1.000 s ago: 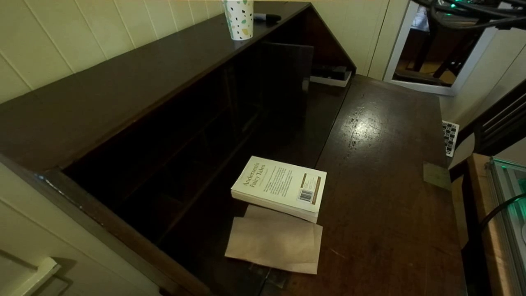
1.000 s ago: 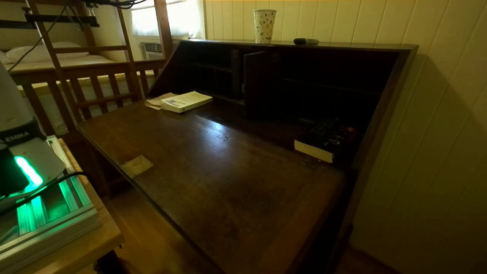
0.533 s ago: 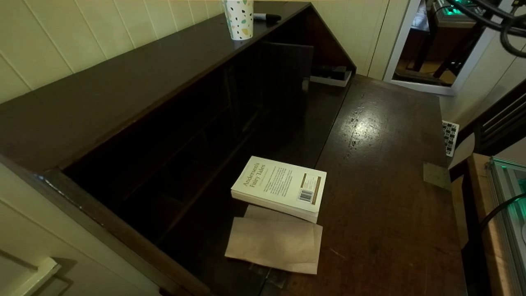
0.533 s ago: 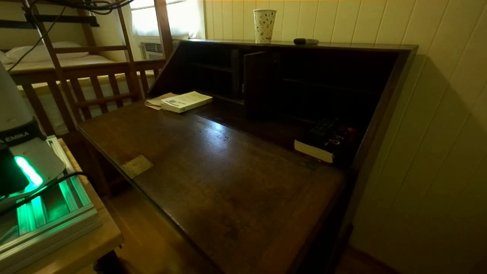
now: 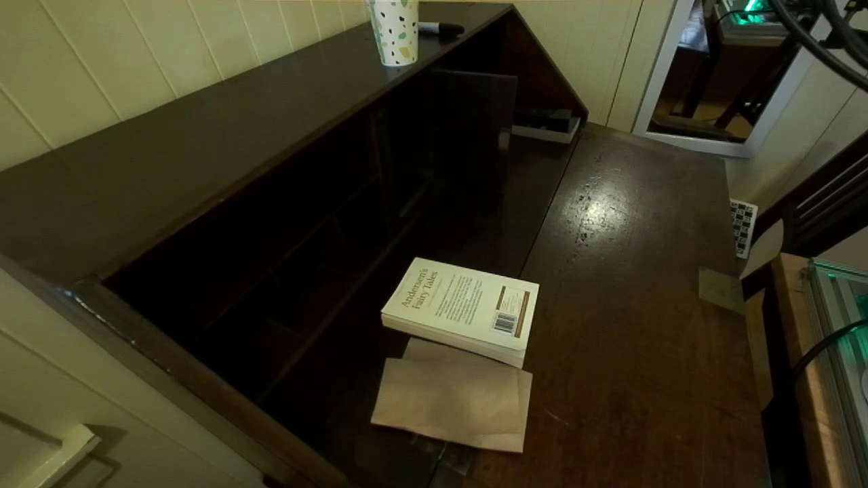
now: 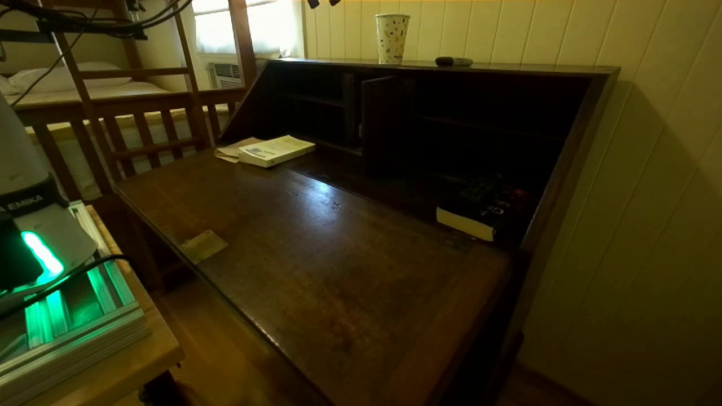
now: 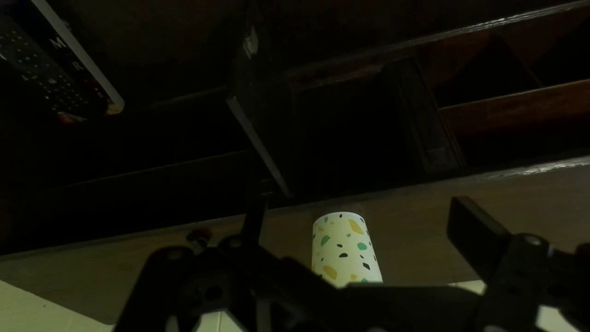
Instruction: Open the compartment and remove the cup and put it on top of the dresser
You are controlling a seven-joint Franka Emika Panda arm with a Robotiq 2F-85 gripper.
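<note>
There's the cup point(image 6: 392, 39), upright by the top front edge of the desk point(image 5: 169, 142), presumably its goal, the gripper point(image 7: 362, 210) empty, jaws spread, compartment door point(image 6: 383, 121) open, likely for access!

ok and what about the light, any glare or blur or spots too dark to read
In both exterior views, glare sits on the dresser; in an exterior view, the window is blown out; in the wrist view, the compartment is nearly black inside and the gripper looks partly blurred.
</note>
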